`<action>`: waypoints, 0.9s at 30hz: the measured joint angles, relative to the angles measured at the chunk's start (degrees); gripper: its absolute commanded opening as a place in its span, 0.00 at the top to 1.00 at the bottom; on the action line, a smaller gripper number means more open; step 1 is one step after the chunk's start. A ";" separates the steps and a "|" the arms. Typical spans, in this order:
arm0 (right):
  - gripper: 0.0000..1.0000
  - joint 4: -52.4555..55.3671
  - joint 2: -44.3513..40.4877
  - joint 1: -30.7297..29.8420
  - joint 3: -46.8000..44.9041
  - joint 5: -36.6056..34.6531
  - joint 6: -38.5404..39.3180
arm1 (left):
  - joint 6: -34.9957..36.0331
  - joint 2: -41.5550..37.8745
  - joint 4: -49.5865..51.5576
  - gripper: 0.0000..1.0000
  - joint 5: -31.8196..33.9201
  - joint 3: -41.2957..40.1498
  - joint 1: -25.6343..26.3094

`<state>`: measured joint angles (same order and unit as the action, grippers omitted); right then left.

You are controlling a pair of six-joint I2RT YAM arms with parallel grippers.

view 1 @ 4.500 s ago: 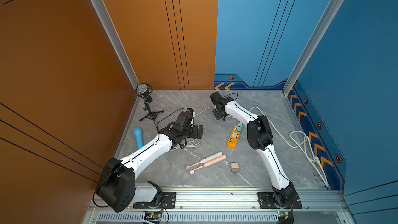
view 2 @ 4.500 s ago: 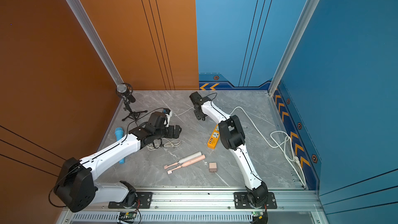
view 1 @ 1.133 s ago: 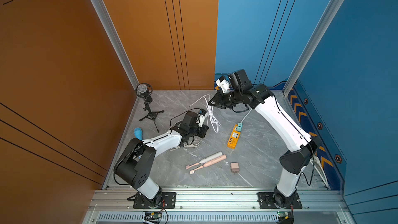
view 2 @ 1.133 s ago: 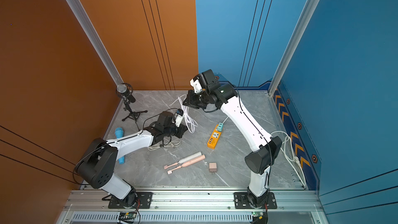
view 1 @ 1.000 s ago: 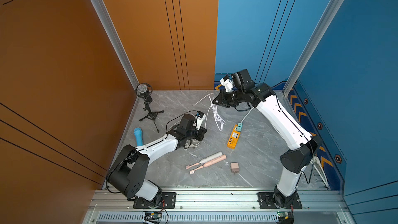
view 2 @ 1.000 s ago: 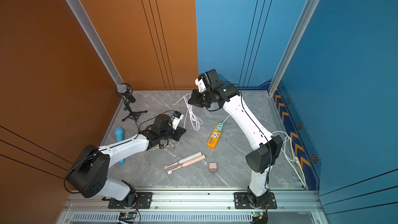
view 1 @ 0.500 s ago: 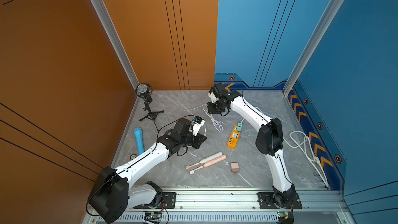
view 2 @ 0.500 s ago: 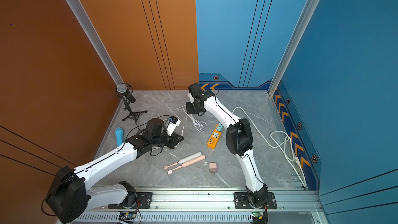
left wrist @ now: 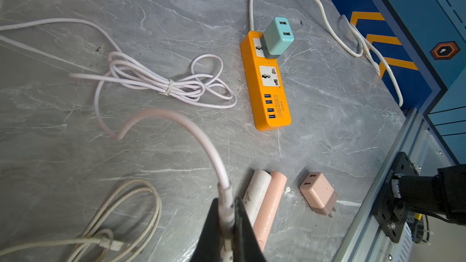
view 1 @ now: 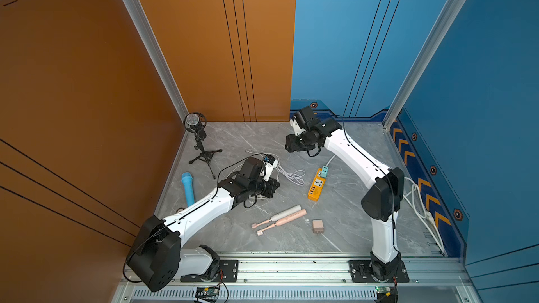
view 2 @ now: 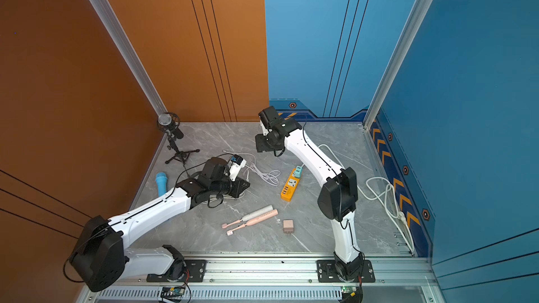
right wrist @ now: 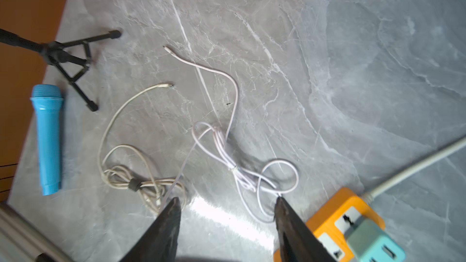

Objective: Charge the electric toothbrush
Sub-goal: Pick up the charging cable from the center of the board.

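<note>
L gripper (left wrist: 226, 202) is clamped tight on the plug end of the pale pink cable (left wrist: 161, 84). The cord arcs up off the marble table (left wrist: 75, 160) & drops back to its tied bundle. R gripper (right wrist: 227, 200) hangs over the far part of the table, jaws spread, nothing between 'em. White toothbrush (view 1: 284, 216) & pink toothbrush (view 1: 282, 222) lie flat side by side, touching, toward the front, handle ends right by L's fingertips. Pink adapter (view 1: 318, 225) sits loose just to their right. Orange power strip (view 1: 316, 185) lies behind, w/ teal adapter (view 1: 324, 169) plugged into its far end.
</note>
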<state>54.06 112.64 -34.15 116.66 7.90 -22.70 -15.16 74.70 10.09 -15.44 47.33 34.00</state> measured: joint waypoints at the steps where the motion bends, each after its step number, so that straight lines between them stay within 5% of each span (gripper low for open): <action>1: 0.41 -0.13 -2.38 -0.02 -1.51 1.14 -1.46 | 0.42 0.00 0.00 1.00 0.55 0.24 0.59; 7: 0.47 -3.30 -8.98 -3.91 -9.66 8.79 -12.63 | 3.65 0.00 0.04 1.00 5.01 1.77 3.82; 12: 0.51 -7.76 -8.94 -4.72 -16.46 8.59 -19.82 | 5.44 -0.13 2.40 1.00 7.58 1.86 4.33; 27: 0.69 -17.29 -9.27 -6.47 -26.60 12.57 -30.29 | 7.50 -0.76 1.92 1.00 13.90 1.86 5.77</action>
<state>36.77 103.37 -40.62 90.06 20.47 -52.99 -7.66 73.93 12.01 -1.54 49.19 39.77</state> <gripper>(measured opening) 0.336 0.101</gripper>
